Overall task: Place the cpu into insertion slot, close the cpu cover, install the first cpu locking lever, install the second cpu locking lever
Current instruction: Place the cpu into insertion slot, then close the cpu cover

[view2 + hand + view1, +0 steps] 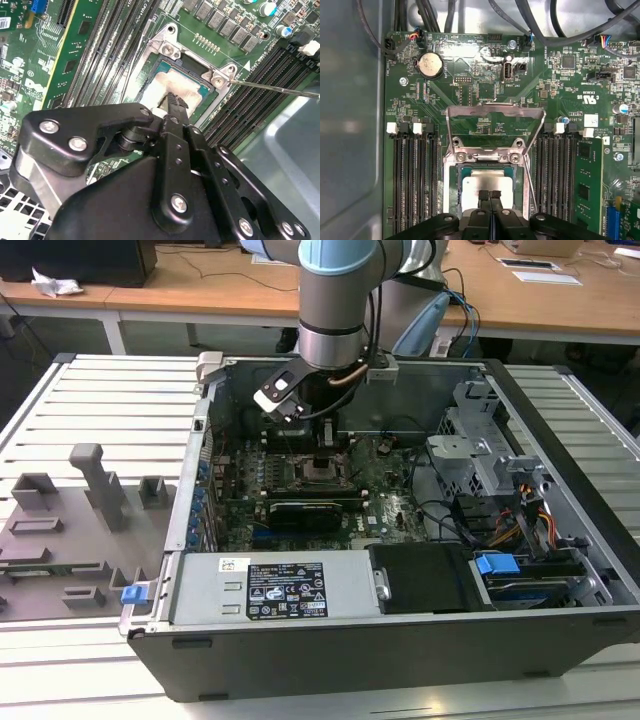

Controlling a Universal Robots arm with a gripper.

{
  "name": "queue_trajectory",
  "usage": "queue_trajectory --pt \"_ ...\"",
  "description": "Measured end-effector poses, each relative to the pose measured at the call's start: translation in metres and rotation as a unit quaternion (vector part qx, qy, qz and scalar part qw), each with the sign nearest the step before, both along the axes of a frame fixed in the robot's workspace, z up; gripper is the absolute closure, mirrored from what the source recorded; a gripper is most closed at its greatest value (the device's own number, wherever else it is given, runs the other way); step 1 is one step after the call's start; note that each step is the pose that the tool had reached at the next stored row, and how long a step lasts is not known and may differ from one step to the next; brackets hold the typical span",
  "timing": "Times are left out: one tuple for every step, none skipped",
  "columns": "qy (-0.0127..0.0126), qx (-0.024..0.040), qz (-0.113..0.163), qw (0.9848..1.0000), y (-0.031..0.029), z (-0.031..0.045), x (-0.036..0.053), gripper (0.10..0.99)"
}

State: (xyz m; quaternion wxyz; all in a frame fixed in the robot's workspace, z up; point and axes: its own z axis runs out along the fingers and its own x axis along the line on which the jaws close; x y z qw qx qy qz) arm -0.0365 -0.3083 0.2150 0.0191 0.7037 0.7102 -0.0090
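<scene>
The cpu [475,182] lies flat, pale silver top up, in the insertion slot [454,200] in the middle of the green motherboard. My gripper [490,194] is right over it, fingers pressed together with nothing between them, tips at or just above the chip's top [186,89]. The cpu cover [495,111] stands tilted up and open on its hinge at the socket's far edge. A thin wire locking lever [280,88] sticks out free beside the socket. In the exterior view the gripper [322,448] reaches down into the case over the socket [320,474].
Long black memory slots [415,185] flank the socket on both sides. The open computer case [190,490] also holds a power supply [290,588], drive cage [480,455] and cables. A grey fixture tray [70,530] lies at the exterior view's left.
</scene>
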Motion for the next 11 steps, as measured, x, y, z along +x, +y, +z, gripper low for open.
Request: queue_trajectory --pt "0.0 -0.0001 0.0 1.0 0.0 0.0005 0.0 0.976" --pt "0.0 -0.0001 0.0 1.0 -0.0001 0.0009 0.0 0.976" --pt "0.0 0.0 0.0 1.0 0.0 0.0016 0.0 0.976" --pt "0.0 -0.0001 0.0 1.0 0.0 0.0022 0.0 0.976" --pt "0.0 0.0 0.0 1.0 0.0 0.003 0.0 0.976" --pt "0.0 -0.0001 0.0 1.0 0.0 0.0035 0.0 0.976" --pt "0.0 0.0 0.0 1.0 0.0 0.0038 0.0 0.976" --pt "0.0 -0.0001 0.0 1.0 0.0 0.0042 0.0 0.976" --pt "0.0001 -0.0002 0.0 1.0 -0.0001 0.005 0.0 0.976" --pt "0.0001 -0.0001 0.0 1.0 0.0 0.0056 0.0 0.976" --pt "0.0001 -0.0001 0.0 1.0 0.0 0.0065 0.0 0.976"
